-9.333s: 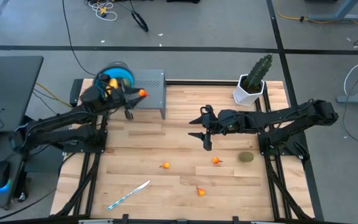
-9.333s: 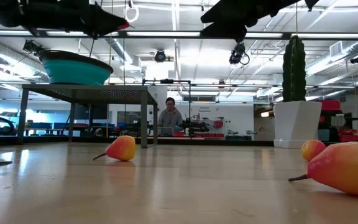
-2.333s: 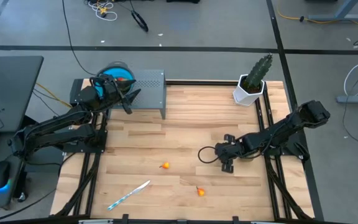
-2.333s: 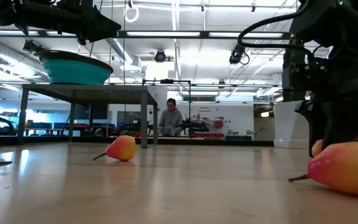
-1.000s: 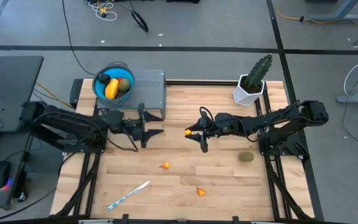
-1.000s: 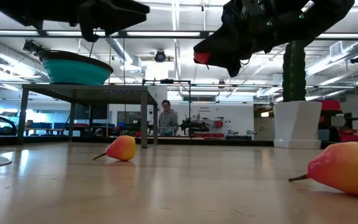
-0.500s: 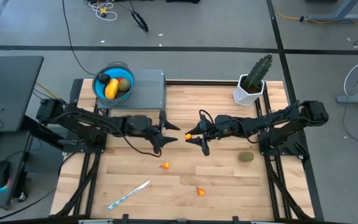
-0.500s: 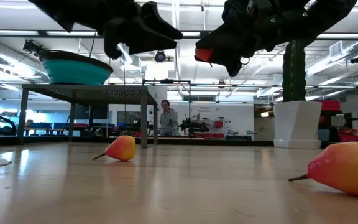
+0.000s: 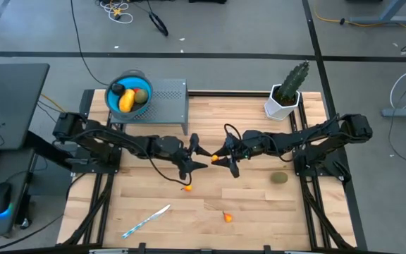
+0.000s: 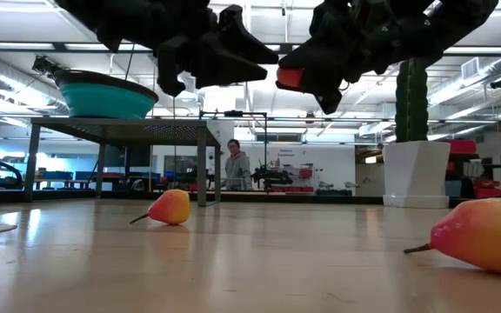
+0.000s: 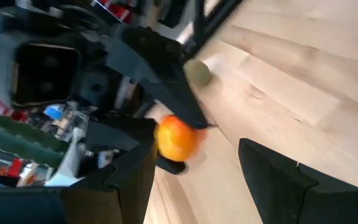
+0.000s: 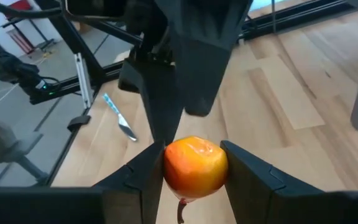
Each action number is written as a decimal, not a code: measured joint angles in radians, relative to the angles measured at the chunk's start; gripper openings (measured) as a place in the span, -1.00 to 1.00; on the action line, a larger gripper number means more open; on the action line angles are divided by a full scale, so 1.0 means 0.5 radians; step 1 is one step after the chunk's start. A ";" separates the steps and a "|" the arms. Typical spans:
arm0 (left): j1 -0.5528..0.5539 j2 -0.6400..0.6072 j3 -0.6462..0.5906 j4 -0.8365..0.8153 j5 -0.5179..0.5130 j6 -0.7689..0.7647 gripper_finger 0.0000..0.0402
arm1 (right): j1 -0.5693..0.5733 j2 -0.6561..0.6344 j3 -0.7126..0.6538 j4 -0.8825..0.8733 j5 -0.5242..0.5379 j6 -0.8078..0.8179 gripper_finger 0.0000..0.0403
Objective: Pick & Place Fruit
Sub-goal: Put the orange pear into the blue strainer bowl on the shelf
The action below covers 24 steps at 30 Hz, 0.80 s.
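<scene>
Wood worktop point(image 9: 259, 212) w/ both arms reaching to mid. Grey stand at back-left corner carries blue bowl point(image 9: 115, 106), holding yellow-orange oblong fruit point(image 9: 127, 101), olive oval and black ball. Cactus pot point(image 9: 282, 103) at back right. Right hand point(image 9: 219, 156) clenched on small orange-red fruit point(image 12: 194, 166), raised above worktop. Left hand point(image 9: 196, 154) released, nothing between fingers, facing right hand, just beside it. Loose on worktop: olive-brown oval point(image 9: 279, 178) near right edge, orange piece point(image 9: 187, 188) below left hand, another point(image 9: 227, 217) nearer front.
</scene>
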 joint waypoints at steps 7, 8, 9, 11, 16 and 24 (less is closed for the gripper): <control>0.001 0.024 0.000 0.125 -0.004 -0.065 0.26 | 0.000 0.000 0.000 0.036 -0.001 0.002 -0.22; 0.001 0.028 -0.004 0.115 -0.003 -0.074 0.28 | 0.000 0.000 0.000 0.048 -0.001 0.002 -0.22; 0.001 0.032 -0.004 0.120 -0.001 -0.085 0.30 | 0.000 0.000 0.000 0.053 -0.001 0.002 -0.22; 0.001 0.048 0.001 0.157 -0.007 -0.088 0.34 | 0.000 0.000 0.000 0.053 -0.001 0.002 -0.22; 0.001 0.052 -0.001 0.180 -0.018 -0.045 0.39 | 0.000 0.000 0.000 0.063 0.000 0.002 -0.22; 0.001 0.097 -0.004 0.255 0.010 -0.004 0.39 | 0.000 0.002 0.000 0.158 0.000 -0.001 -0.22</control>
